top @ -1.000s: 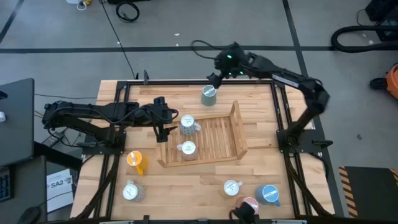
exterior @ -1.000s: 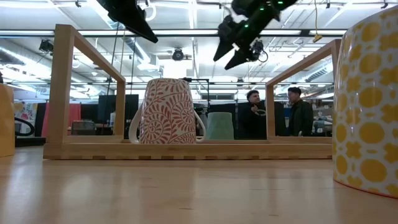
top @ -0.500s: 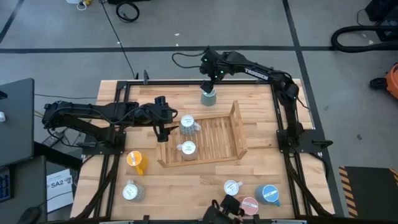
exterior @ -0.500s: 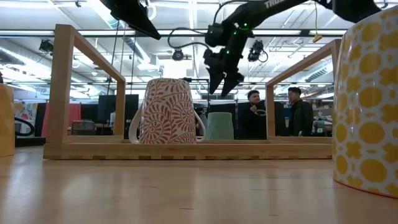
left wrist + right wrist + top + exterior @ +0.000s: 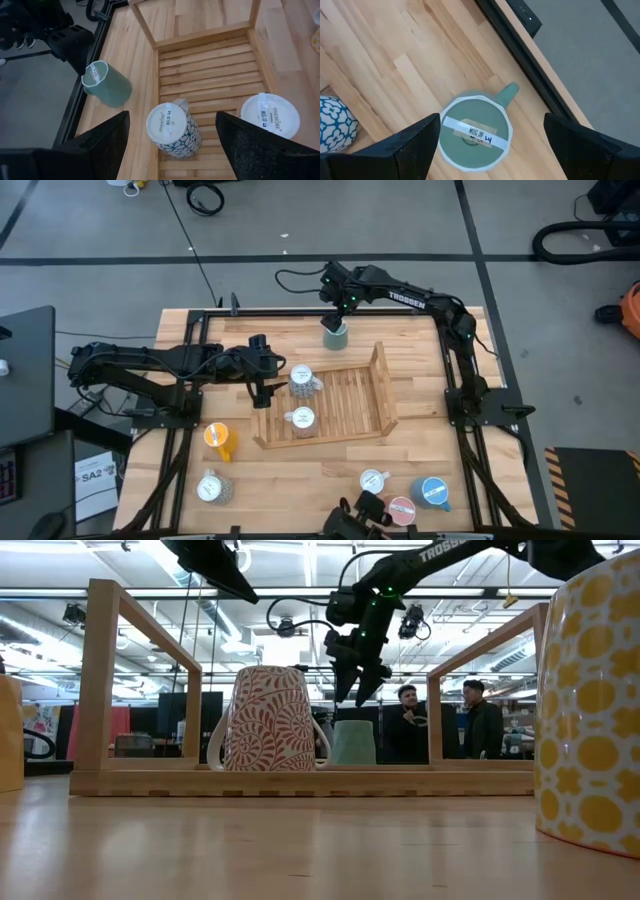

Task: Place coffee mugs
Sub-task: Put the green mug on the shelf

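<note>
Right gripper (image 5: 338, 311): poised right over the green mug (image 5: 336, 334) at the far edge of the worktop (image 5: 420, 470), jaws spread wide with nothing between them.
Left gripper (image 5: 268, 376): hanging at the left end of the wooden rack (image 5: 380, 395), jaws spread too, empty, waiting.
Risk one: the green mug stands upside down, base up, so the jaws would meet a smooth tapering wall; a shallow bite could let it squirt out.
Risk two: its handle points toward the worktop's far edge, and a finger landing on that handle could twist or tip the mug.
Risk three: the mug sits near that edge, just beyond the rack, so a knock outward might send it off the worktop.
Risk four: carried to the rack, it could clip the rack's upright frame or the blue-patterned mug (image 5: 303, 380) already standing inside.
Green mug, looks: pale sea-green, glazed, small rounded handle, a white label strip across its upturned base.
Other mugs: a second one (image 5: 300, 418) in the rack; an orange mug (image 5: 218, 438) and a speckled one (image 5: 210, 488) at near left, three more at near right, all well apart from the rack.
</note>
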{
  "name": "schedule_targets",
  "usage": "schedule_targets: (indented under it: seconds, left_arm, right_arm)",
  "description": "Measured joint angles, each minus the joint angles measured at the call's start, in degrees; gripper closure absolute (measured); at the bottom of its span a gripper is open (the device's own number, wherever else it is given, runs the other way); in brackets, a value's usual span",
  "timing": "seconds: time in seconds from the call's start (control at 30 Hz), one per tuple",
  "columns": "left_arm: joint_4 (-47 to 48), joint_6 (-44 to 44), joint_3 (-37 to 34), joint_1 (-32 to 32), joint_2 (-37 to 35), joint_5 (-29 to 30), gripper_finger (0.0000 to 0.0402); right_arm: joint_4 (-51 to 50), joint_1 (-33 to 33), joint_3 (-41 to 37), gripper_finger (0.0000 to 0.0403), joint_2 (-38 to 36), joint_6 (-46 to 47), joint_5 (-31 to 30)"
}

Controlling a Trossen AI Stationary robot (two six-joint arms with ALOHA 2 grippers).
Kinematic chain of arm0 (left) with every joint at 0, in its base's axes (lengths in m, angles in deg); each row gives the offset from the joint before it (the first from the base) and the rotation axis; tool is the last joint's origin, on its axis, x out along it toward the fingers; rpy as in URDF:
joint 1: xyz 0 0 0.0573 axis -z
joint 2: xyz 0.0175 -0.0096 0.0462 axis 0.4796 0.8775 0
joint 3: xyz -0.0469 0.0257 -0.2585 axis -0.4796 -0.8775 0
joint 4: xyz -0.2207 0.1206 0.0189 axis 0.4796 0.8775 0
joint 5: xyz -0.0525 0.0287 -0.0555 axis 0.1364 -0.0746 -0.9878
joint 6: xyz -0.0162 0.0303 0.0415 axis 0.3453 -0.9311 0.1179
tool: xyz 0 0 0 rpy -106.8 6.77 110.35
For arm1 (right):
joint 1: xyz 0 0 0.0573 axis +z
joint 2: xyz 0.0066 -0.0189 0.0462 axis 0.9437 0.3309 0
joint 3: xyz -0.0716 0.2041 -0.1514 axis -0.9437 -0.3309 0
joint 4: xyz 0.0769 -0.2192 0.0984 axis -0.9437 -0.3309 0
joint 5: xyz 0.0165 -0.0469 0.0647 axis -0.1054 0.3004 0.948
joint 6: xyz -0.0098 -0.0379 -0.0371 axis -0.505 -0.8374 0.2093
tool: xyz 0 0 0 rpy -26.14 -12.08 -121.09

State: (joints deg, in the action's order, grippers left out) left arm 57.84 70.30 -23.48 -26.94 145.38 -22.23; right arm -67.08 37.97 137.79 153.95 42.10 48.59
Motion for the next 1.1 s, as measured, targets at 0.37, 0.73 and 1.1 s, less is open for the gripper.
schedule_targets:
  seconds: [0.37,0.73,1.1]
  left_arm:
    - [0.00,0.08,0.00,0.00,0.00,0.00,0.0099]
    - [0.02,0.12,0.00,0.00,0.00,0.00,0.0099]
    - [0.76,0.65,0.00,0.00,0.00,0.00,0.0099]
  right_arm:
    - [-0.01,-0.07,-0.04,0.0041,0.00,2.77,-0.02]
    - [0.00,-1.03,-0.04,0.0006,-0.02,3.18,3.63]
    - [-0.02,-1.10,-0.07,0.0006,-0.02,3.20,0.39]
